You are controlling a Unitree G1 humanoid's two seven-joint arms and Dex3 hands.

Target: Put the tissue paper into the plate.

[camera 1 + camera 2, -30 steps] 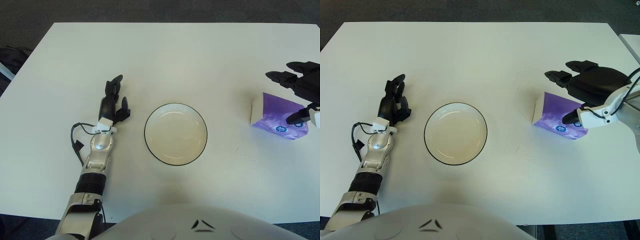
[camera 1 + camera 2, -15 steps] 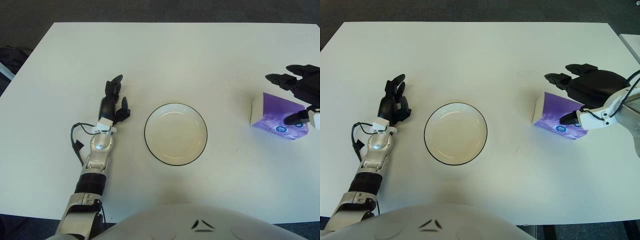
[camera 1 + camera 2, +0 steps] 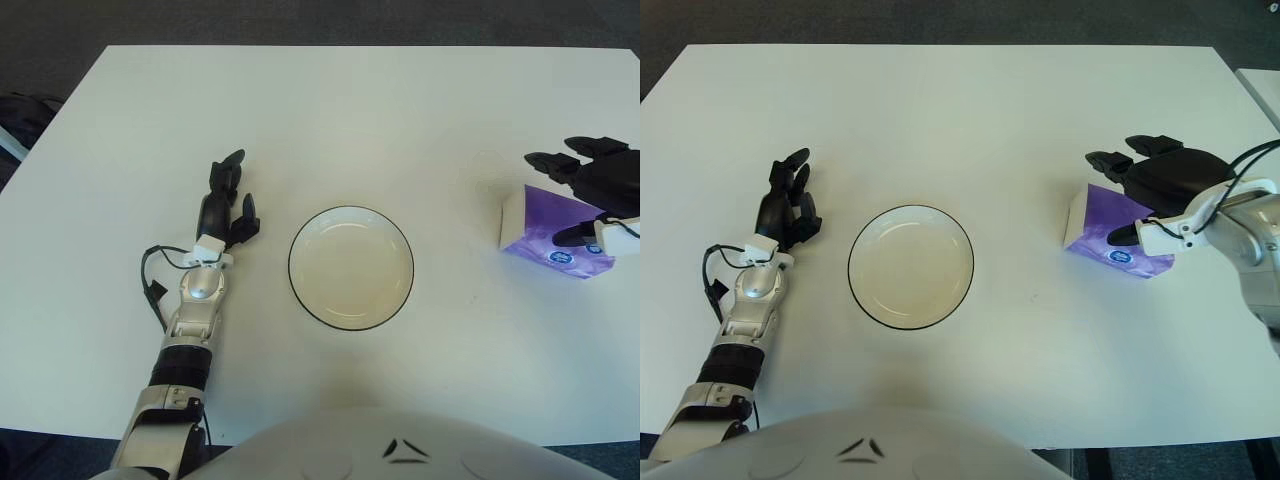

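The purple tissue pack (image 3: 1095,237) with a white end lies on the white table (image 3: 970,110) at the right. My right hand (image 3: 1108,198) is over it: the black fingers reach past its far edge, the thumb sits at its near side, and the hand is still spread rather than closed around the pack. A white plate (image 3: 910,265) with a dark rim stands at the table's middle, with nothing in it. My left hand (image 3: 788,200) shows to the left of the plate, fingers relaxed and pointing away.
A cable (image 3: 712,272) loops beside my left forearm. The table's right edge (image 3: 1250,95) runs close behind my right hand.
My right hand has shifted slightly left and settled lower over the tissue pack, its thumb drawing in towards the near side. The pack, the plate and my left hand have not moved.
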